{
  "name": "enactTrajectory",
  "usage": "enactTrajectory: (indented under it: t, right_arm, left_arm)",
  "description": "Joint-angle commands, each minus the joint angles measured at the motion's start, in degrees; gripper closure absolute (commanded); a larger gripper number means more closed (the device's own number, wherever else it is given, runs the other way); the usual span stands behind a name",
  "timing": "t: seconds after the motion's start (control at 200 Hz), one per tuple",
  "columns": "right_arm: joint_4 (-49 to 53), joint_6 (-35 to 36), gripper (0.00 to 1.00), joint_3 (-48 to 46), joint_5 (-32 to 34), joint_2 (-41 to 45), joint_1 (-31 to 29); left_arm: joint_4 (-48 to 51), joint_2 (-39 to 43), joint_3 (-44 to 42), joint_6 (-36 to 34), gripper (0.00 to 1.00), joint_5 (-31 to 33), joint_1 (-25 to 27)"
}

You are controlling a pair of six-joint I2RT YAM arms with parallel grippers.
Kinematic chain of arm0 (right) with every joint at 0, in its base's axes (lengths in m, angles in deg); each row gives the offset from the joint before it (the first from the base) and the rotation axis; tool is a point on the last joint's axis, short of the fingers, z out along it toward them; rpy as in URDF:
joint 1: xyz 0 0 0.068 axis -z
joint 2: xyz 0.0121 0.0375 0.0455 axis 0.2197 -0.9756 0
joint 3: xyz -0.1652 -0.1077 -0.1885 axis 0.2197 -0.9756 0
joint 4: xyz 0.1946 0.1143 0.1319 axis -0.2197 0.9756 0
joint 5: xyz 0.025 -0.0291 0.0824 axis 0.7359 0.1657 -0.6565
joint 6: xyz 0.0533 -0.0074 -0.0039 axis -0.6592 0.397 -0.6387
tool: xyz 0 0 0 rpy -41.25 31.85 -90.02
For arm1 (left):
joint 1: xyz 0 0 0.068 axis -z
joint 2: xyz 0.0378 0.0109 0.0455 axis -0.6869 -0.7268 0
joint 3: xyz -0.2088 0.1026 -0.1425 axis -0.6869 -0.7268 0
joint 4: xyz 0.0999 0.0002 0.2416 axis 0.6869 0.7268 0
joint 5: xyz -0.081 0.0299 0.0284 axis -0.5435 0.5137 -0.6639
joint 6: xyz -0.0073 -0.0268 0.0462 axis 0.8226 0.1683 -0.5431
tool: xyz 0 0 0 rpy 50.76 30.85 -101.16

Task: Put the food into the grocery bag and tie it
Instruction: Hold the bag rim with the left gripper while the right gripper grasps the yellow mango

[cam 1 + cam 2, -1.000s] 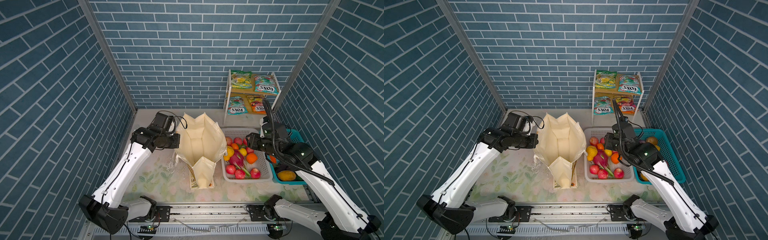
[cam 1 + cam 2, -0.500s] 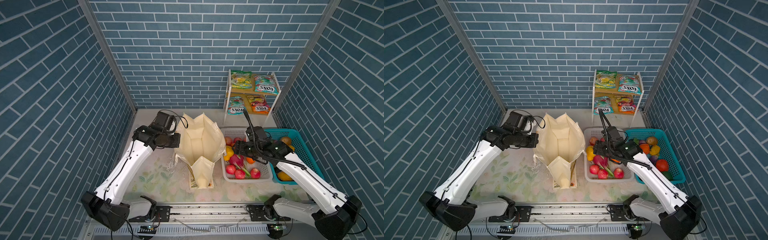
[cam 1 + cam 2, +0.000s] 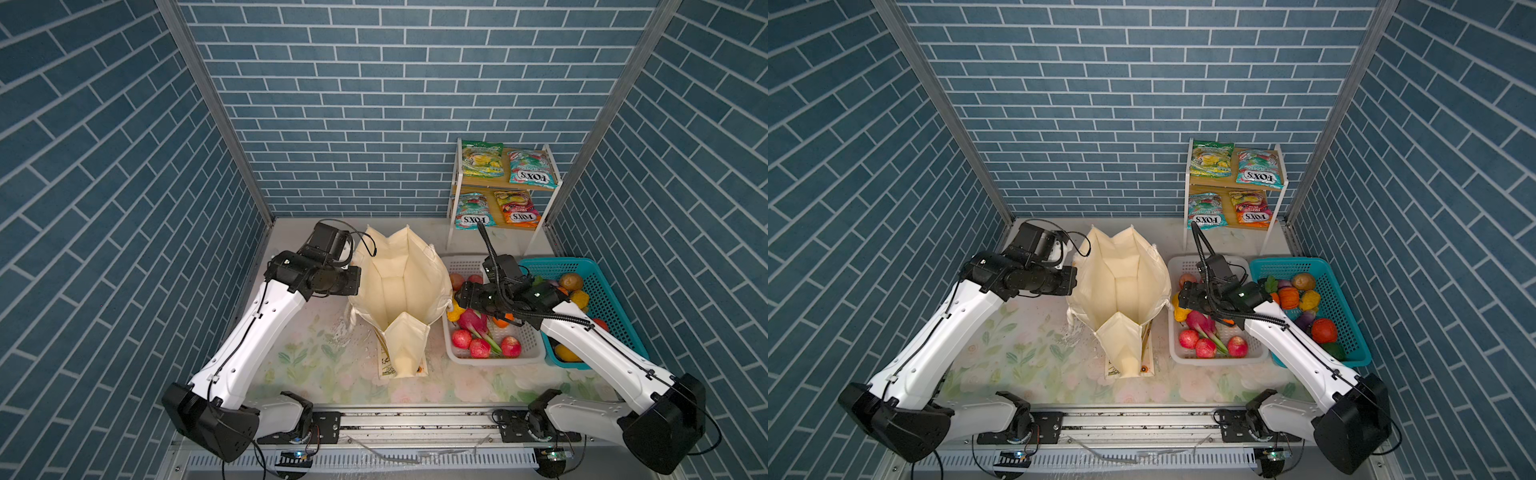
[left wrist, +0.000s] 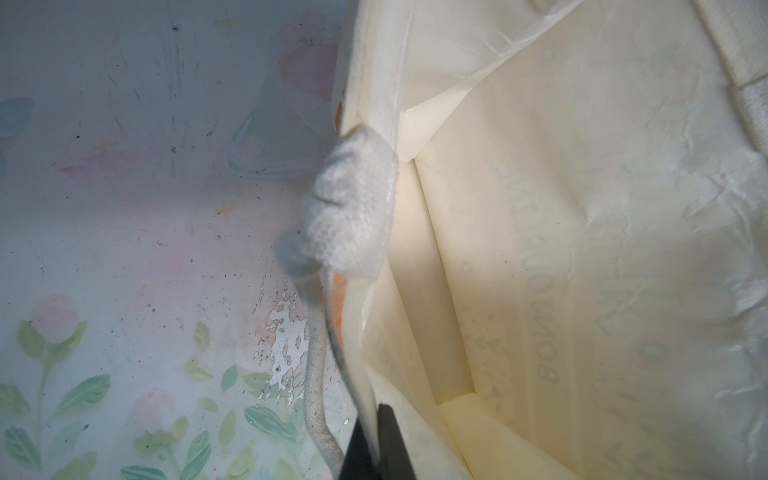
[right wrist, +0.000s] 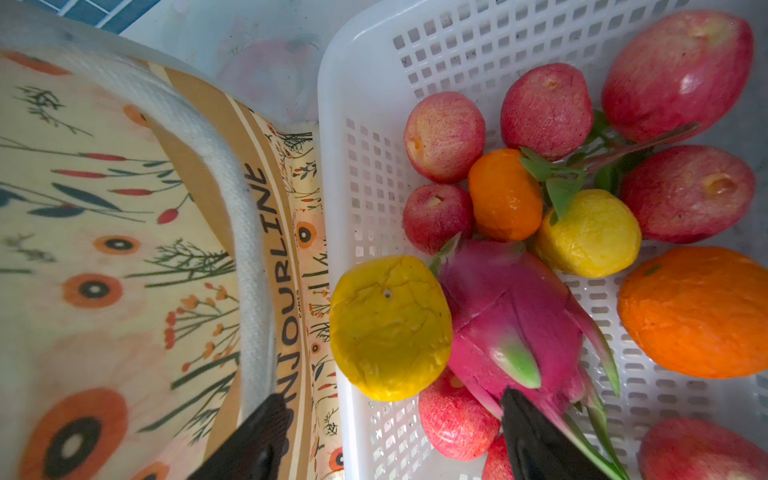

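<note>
Nearing grocery bag (image 3: 399, 291), right gripper (image 5: 388, 409) spreads wider above yellow fruit (image 5: 390, 328)

The cream grocery bag (image 5: 124, 208) carries orange-and-black poppies, dark sprigs and a tan lettered band. The dragon fruit (image 5: 511, 316) is magenta tipped green, among a yellow fruit (image 5: 388, 328), an orange (image 5: 698, 311) and speckled red apples (image 5: 444, 137). A white basket (image 5: 374, 166), a teal basket (image 3: 609, 307), a pastel floral tablecloth (image 3: 316, 365) and blue brick-patterned walls (image 3: 374, 104) complete the palette.

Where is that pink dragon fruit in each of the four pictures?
In a top view: pink dragon fruit in the white perforated plastic basket, near its left side.
In a top view: same spot.
Left wrist: not in it.
Right wrist: centre, beside a yellow fruit.
Shared landmark: the basket.
</note>
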Motion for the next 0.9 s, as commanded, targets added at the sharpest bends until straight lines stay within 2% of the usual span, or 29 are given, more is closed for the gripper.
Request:
enactTrajectory:
  t: [0.0, 0.895]
  right_arm:
    - [-1.6, -2.5, 0.19, -0.7, -0.4, -1.2, 0.2]
    - [-6.2, -3.0, 0.20, -1.1, -4.7, -9.0, 0.8]
  left_arm:
    - [0.0, 0.2, -0.2, -1.1, 1.00, 0.3, 0.2]
    - [0.1, 1.1, -0.9, -1.4, 1.00, 0.1, 0.2]
